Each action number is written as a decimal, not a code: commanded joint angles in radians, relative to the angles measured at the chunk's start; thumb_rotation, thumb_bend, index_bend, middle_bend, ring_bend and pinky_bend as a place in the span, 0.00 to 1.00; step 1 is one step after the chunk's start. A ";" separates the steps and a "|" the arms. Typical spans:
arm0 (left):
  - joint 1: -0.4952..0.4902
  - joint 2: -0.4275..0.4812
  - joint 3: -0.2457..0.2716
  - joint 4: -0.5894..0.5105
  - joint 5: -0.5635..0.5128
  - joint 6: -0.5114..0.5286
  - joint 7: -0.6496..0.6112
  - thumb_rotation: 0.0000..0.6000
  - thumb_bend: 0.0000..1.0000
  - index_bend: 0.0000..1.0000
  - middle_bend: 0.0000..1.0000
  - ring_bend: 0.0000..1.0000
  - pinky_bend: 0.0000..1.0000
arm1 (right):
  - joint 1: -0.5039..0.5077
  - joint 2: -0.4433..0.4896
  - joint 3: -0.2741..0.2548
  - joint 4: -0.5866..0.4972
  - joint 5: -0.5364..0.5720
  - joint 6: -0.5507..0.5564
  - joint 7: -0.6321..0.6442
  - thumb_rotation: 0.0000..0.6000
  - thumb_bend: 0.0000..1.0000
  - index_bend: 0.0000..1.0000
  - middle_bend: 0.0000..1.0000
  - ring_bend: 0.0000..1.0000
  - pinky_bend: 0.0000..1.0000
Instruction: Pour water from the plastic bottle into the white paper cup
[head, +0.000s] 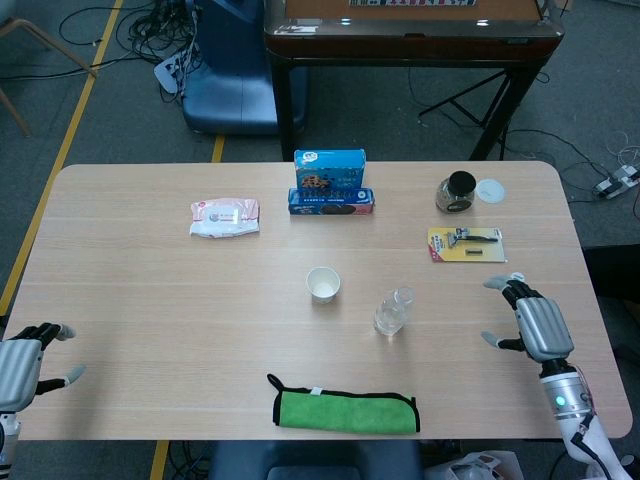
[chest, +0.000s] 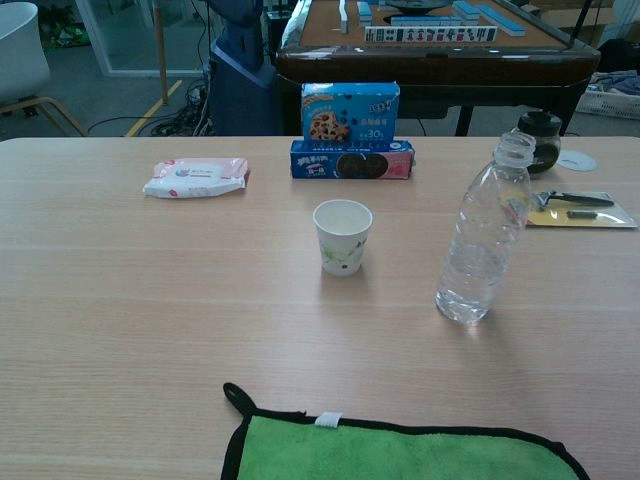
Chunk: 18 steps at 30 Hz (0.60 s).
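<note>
Cup (chest: 342, 236) left of bottle (chest: 484, 236)

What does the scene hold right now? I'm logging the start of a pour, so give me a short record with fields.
bottle: upright, uncapped, partly filled, right of the cup
cup: upright, no hand near it
right hand: open, over the table, right of the bottle, not touching it
left hand: open, at the table's left edge
cloth: green, at the near edge
pour: not begun

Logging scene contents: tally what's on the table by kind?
Drink containers: 2, plastic bottle, white paper cup
Cookie boxes: 2
Wipes pack: 1
Green cloth: 1
Razor pack: 1
Dark jar: 1
Lids/caps: 2
Total: 10
</note>
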 joint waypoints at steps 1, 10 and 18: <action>-0.003 -0.003 0.002 0.004 0.001 -0.005 -0.001 1.00 0.04 0.45 0.47 0.45 0.66 | 0.028 -0.024 0.008 0.014 0.003 -0.033 0.020 1.00 0.00 0.25 0.20 0.19 0.38; -0.004 0.000 -0.003 0.002 -0.003 -0.004 -0.011 1.00 0.04 0.45 0.47 0.45 0.66 | 0.111 -0.076 0.016 0.038 0.006 -0.138 0.078 1.00 0.00 0.23 0.17 0.16 0.37; -0.004 -0.004 -0.002 0.015 0.000 -0.002 -0.015 1.00 0.04 0.46 0.48 0.45 0.66 | 0.178 -0.144 0.020 0.094 0.003 -0.202 0.135 1.00 0.00 0.21 0.16 0.16 0.37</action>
